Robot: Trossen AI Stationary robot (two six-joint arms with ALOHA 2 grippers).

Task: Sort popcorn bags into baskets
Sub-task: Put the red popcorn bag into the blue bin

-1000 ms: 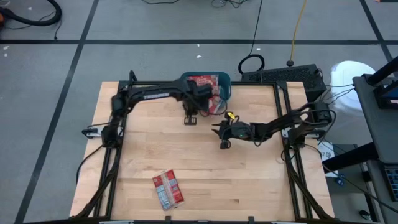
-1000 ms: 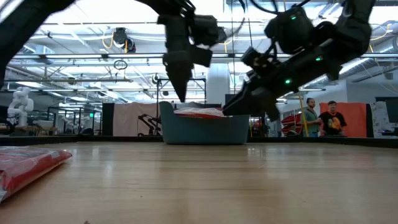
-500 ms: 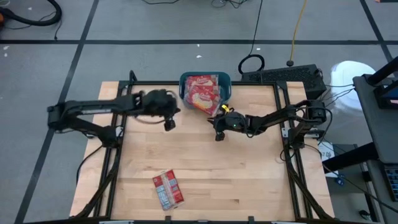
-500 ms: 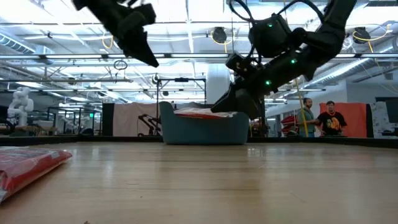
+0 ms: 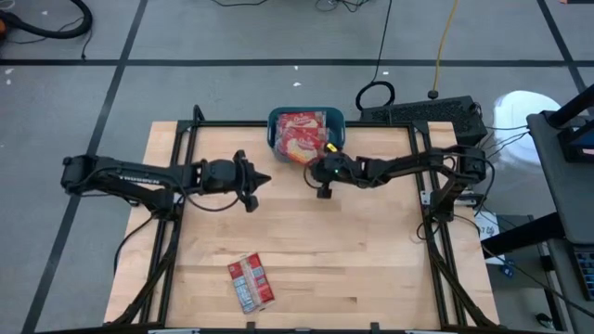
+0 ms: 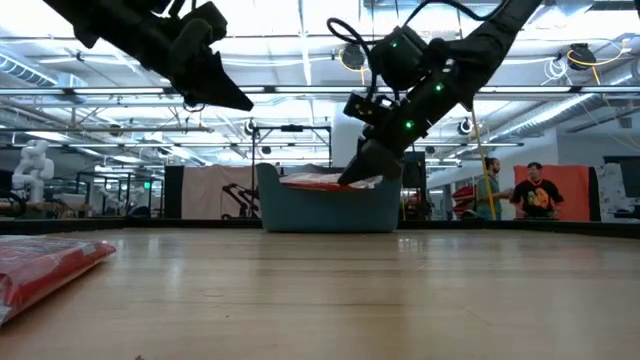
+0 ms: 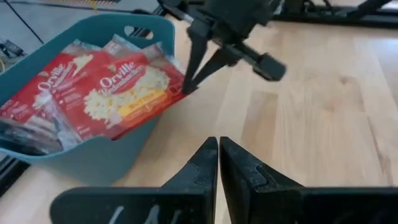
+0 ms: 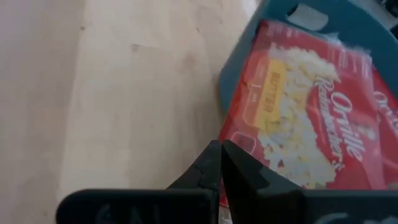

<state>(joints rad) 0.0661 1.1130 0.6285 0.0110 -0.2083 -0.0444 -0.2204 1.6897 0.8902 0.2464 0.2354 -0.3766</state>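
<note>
right gripper (image 5: 321, 173) now sits at the near edge of the teal basket (image 5: 336, 119), fingers pinched together at the corner of the top popcorn bag (image 5: 303, 141) that overhangs the rim — a second ago it was further out over the table with jaws partly apart. whether it actually clamps the bag corner, can't tell. left gripper (image 5: 263, 179) closed and empty, swung away from the basket to the table's middle-left since the earlier frame. another popcorn bag (image 5: 251, 281) lies near the front edge, unmoved. people (image 6: 527, 190) stand in the room behind.
</note>
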